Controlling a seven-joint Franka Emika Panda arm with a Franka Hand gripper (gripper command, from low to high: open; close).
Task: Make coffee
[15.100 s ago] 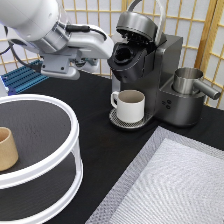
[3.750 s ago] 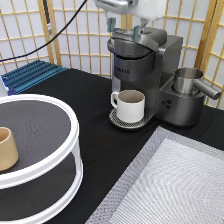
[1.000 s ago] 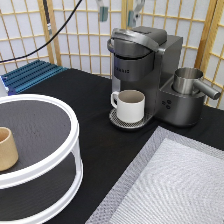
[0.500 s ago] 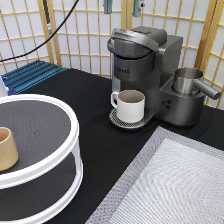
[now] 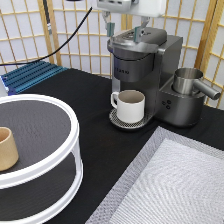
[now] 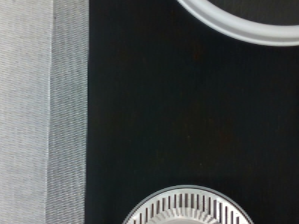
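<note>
A: What is the setting?
B: Paper lattice screens behind a black tabletop (image 5: 80,105). A coffee machine (image 5: 145,75), lid down, has a white mug (image 5: 130,106) on its drip tray (image 6: 187,207).

A: And the gripper (image 5: 123,31)?
B: It hangs just above the lid, jaws spread, holding nothing.

A: The pod?
B: Not visible; perhaps inside the machine. Such a pod is probably light and thin-walled, so best pinched gently by its sides.
</note>
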